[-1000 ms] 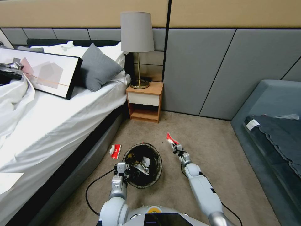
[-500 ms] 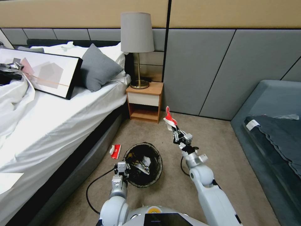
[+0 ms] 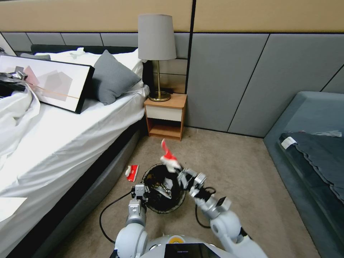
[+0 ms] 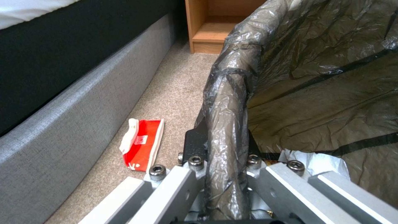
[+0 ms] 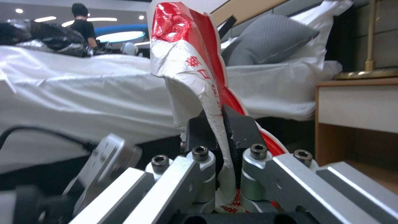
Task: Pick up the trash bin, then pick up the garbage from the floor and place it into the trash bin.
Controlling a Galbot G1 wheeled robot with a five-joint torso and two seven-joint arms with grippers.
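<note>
On your far left the bed runs along the carpet, with a framed picture and a grey pillow lying on its white sheet. Just beside the bed's grey base you have one red-and-white packet flat on the carpet; the left wrist view shows it clear of the bin, not touching it. Next comes your left gripper, its jaws clamped together on the bag-covered rim of the trash bin at the bin's left side; in the left wrist view the rim passes straight between the two pads. Inside the bin you can see crumpled pale and dark litter. Behind it, against the wall, stand the wooden nightstand and a brass lamp. Further right, your right gripper hangs over the bin's far right rim, pinched shut on a second red-and-white wrapper, which stands up above the bin's far edge. The right wrist view shows that wrapper squeezed between the black pads. At the far right sits a grey-blue sofa
</note>
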